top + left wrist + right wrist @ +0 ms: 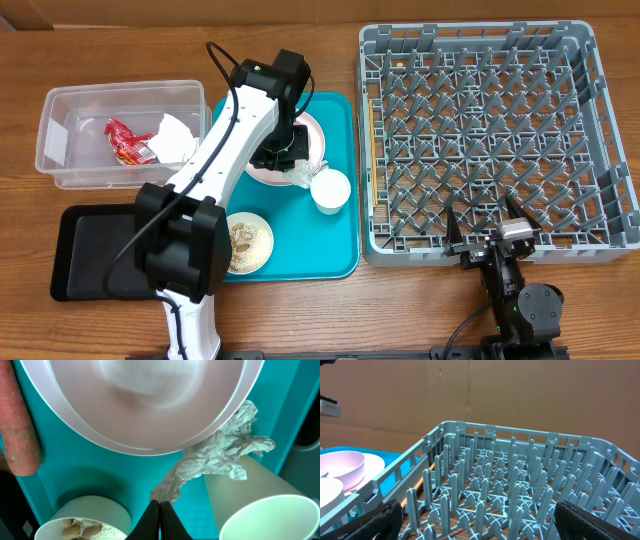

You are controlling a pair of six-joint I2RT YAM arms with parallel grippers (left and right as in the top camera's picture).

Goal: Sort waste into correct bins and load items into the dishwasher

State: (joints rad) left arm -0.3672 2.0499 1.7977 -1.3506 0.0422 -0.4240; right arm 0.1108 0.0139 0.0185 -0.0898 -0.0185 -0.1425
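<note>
At the near right edge of the tabletop (400, 310) the right gripper (487, 235) hangs just off the near wall of the grey dish rack (372, 150), its jaws spread wide apart and holding nothing. The rack fills the right half of the tabletop out to the far edge, and its pegs are bare.

Near the near left corner lies the black tray (85, 250). Just to its right is the teal tray (340, 240). At the teal tray's near left corner sits a small white bowl (248, 243) with pale crumbs in it. A white cup (330, 190) stands toward the tray's middle right.

Between the bowl and the cup, the left gripper (160, 512) has its jaws pressed together on the near tip of a crumpled white napkin (215, 460). The napkin hangs above the teal tray against the cup's side and runs up to the rim of the wide pale dish (312, 135) at the tray's far side. An orange carrot (17, 425) lies on the tray beside that dish.

At the far left corner of the tabletop stands the clear tub (60, 110). It holds a crumpled red wrapper (128, 140), whose print is too small to read, and a second white napkin (178, 138) beside it.
</note>
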